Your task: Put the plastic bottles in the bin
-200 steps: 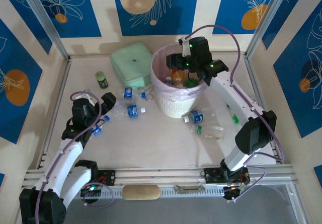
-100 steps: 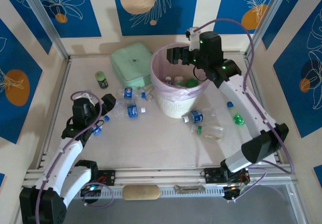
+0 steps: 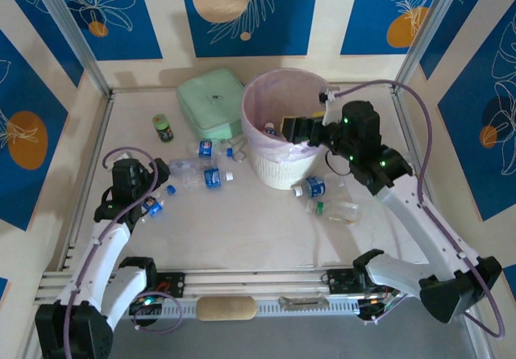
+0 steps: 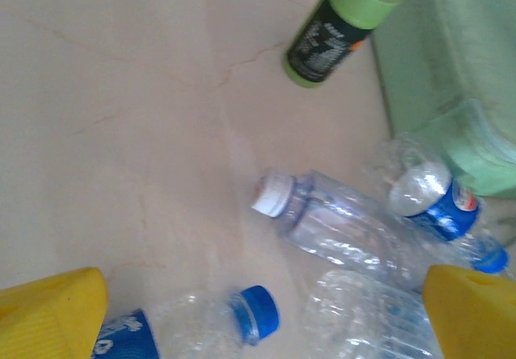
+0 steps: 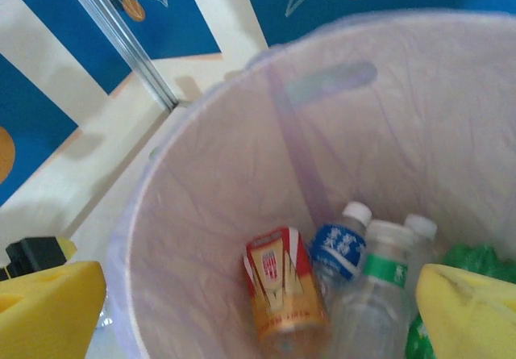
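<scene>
The bin (image 3: 251, 101), a white woven wastebasket with a pink liner, stands at the back centre. My right gripper (image 3: 280, 127) hangs open over its right side; in the right wrist view its yellow pads (image 5: 50, 310) stand wide apart above the liner (image 5: 242, 173), holding nothing. Inside lie a blue-labelled bottle (image 5: 339, 250), a green-labelled bottle (image 5: 377, 294) and a red-and-gold can (image 5: 282, 294). My left gripper (image 3: 161, 188) is open, low over loose bottles (image 3: 211, 177) left of the bin. Between its fingers (image 4: 472, 310) lies a blue-capped bottle (image 4: 256, 312), untouched, with a white-capped bottle (image 4: 339, 226) beyond.
A mint-green square box (image 3: 211, 99) sits behind the left bottles, next to a short dark jar with a green lid (image 3: 164, 127). Two more bottles (image 3: 314, 186) lie on the table in front of the bin's right side, under the right arm.
The right gripper opened inside the bin, then rose and drew back toward the bin's right rim. The left gripper shifted slightly left and nearer, still open.
</scene>
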